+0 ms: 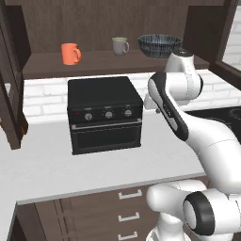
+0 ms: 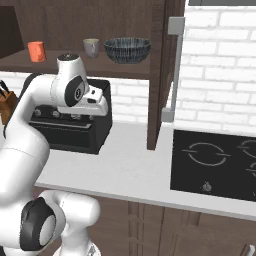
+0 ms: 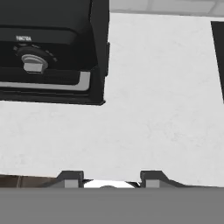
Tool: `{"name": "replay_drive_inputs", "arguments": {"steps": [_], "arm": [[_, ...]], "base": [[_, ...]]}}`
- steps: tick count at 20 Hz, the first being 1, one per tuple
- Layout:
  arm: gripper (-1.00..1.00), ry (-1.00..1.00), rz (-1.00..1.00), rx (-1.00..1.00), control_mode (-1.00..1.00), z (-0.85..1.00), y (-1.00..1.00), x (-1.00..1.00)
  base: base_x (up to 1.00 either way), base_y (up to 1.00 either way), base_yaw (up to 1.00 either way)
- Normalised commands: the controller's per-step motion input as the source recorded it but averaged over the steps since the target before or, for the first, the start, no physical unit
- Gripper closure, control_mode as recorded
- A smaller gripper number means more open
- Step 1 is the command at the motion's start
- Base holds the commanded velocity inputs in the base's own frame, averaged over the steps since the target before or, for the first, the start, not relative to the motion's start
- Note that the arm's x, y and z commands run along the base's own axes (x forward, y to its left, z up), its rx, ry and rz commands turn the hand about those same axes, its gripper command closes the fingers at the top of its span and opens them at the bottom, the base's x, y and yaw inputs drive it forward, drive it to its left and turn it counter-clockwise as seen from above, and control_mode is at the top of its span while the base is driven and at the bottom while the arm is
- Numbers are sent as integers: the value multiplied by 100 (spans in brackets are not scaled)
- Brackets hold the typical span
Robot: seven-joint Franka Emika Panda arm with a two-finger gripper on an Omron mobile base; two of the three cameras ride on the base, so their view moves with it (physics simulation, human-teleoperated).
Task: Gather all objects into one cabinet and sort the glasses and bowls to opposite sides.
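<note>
The fingers (image 3: 75, 178) are standing well apart with nothing between them, the gripper (image 3: 109, 179) hanging over bare white tabletop (image 3: 153, 109) and looking down at it. Just beyond the fingers in the hand view, the oven (image 3: 52, 52) is showing its front corner and one grey knob (image 3: 34, 62). From the base views, the arm is bending over the tabletop to the right of the oven (image 1: 104, 113), with its wrist at about the oven's height. Above, the cabinet (image 1: 103, 63) is standing open, and its shelf is carrying three things in a row: an orange mug (image 1: 70, 53) toward the left, a grey-beige mug (image 1: 120, 46) near the middle, and the bowl (image 1: 160, 45) at the right, close to the mug but apart from it. The right door (image 2: 159, 75) is hanging open edge-on, its grey bar handle (image 2: 175, 70) facing the brick wall. A black hob (image 2: 215, 165) is sitting in the tabletop further right, and a knife block (image 2: 6, 102) is peeking in behind the arm at the left edge.
</note>
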Motion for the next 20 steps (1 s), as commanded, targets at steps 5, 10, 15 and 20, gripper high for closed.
{"name": "replay_drive_inputs", "arguments": {"steps": [5, 10, 15, 20], "arm": [[-100, 1, 1, 2, -100, -7, -1, -3], [-100, -26, 7, 3, -100, 18, -2, -70], [-100, -41, 1, 0, -100, 60, -1, -86], [-100, -43, 0, 0, -100, 73, 0, -92]], "base": [[0, 0, 0], [0, 0, 0], [0, 0, 0], [0, 0, 0]]}}
